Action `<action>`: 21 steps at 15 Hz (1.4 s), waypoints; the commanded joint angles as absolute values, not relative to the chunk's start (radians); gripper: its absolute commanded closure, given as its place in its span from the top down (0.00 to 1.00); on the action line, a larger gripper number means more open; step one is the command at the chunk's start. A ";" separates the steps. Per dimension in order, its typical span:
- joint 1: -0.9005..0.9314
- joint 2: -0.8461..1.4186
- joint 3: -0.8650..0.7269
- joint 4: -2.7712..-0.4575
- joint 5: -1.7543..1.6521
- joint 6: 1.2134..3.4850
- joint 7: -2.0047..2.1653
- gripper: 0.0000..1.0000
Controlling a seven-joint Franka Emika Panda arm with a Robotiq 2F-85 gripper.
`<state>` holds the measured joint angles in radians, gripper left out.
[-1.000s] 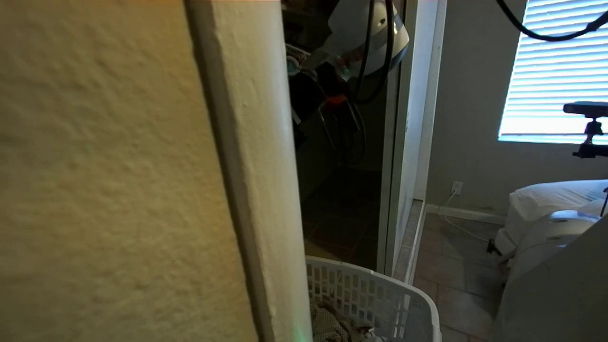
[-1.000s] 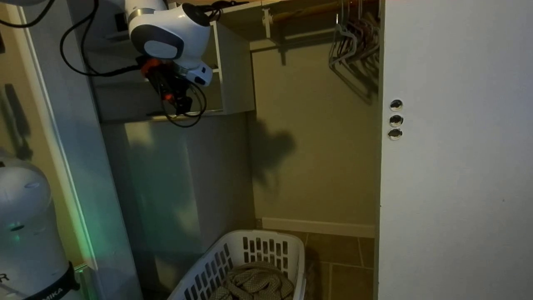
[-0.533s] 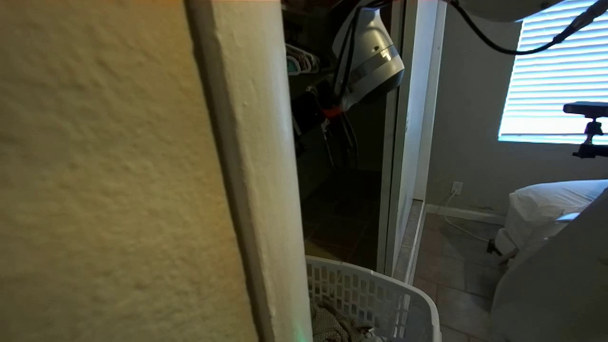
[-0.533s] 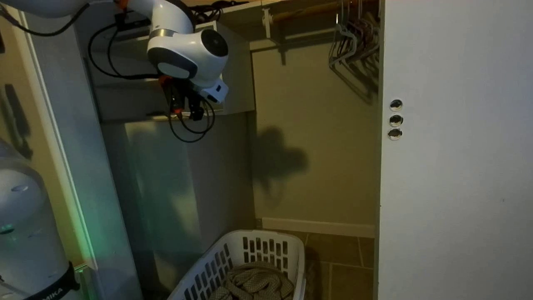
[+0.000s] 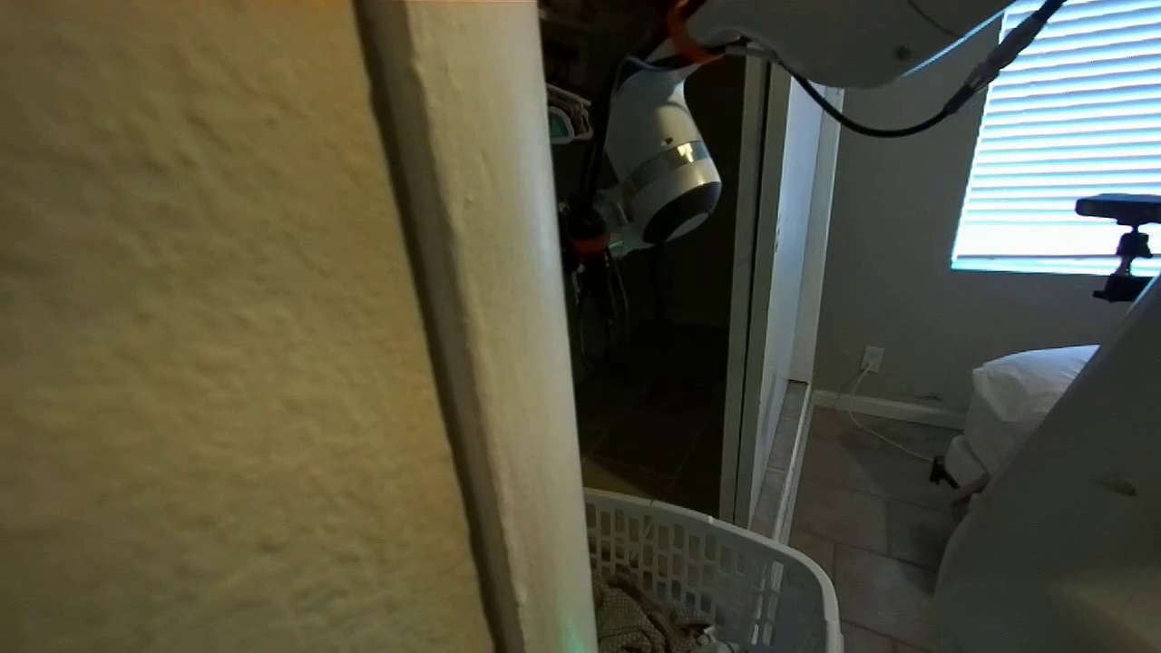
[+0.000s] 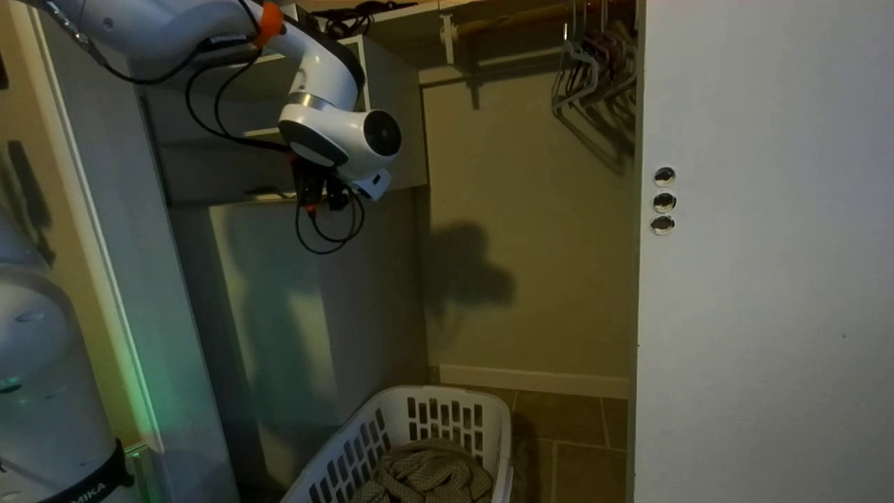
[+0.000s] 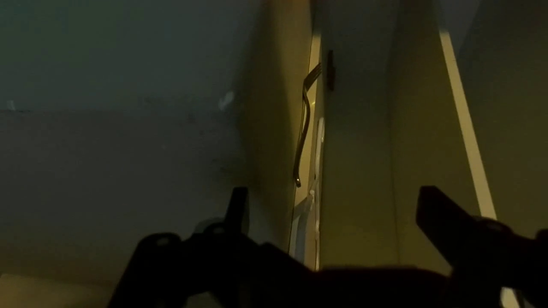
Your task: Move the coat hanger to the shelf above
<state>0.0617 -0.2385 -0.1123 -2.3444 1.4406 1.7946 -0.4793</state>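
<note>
A slender near-black bar (image 6: 265, 190), apparently the coat hanger, lies at the bottom shelf's edge (image 6: 264, 199) in an exterior view. In the wrist view a short near-black piece (image 7: 331, 70) sits by a pale shelf edge; I cannot tell if it is the same bar. The shelf above (image 6: 262, 133) shows behind the arm, and its edge (image 7: 469, 124) shows in the wrist view. My gripper (image 7: 332, 190) is open and empty, fingers wide apart, facing the shelves. In an exterior view my gripper (image 6: 323, 199) is at bottom-shelf height, right of the bar; its fingertips are hidden.
A thin curved, fork-like metal piece (image 7: 304, 128) and pale grey bent pieces (image 7: 306, 209) lie along the shelf edge. A white laundry basket (image 6: 499, 419) holds brown cloth. Hangers (image 6: 587, 77) hang from a rod. A white door (image 6: 761, 293) and a wall post (image 5: 499, 317) flank the closet.
The arm has reached further into the closet and lower. In the exterior views the gripper has moved down, rightward in one picture and leftward in the opposite picture. The dark bar has not moved.
</note>
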 commanded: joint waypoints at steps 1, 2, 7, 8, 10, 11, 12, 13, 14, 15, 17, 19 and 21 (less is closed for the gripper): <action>0.033 -0.152 -0.065 -2.279 1.508 1.786 -0.519 1.00; 0.034 -0.139 -0.056 -2.266 1.517 1.789 -0.523 1.00; 0.039 -0.087 -0.021 -2.203 1.558 1.803 -0.523 1.00; 0.039 -0.079 -0.017 -2.192 1.565 1.809 -0.525 1.00; 0.040 -0.067 -0.010 -2.176 1.576 1.831 -0.530 1.00; 0.041 -0.061 -0.006 -2.170 1.581 1.844 -0.538 1.00; 0.042 -0.056 -0.004 -2.164 1.596 1.849 -0.543 1.00; 0.043 -0.051 0.000 -2.159 1.608 1.859 -0.546 1.00; 0.044 -0.047 0.004 -2.156 1.618 1.869 -0.557 1.00; 0.045 -0.042 0.007 -2.152 1.620 1.873 -0.559 1.00; 0.047 -0.032 0.013 -2.148 1.627 1.887 -0.566 1.00; 0.047 -0.024 0.018 -2.144 1.628 1.897 -0.570 0.96; 0.048 -0.017 0.021 -2.142 1.630 1.905 -0.574 0.71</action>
<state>0.0524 -0.0453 0.0046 -2.1673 1.5995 1.8829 -0.5538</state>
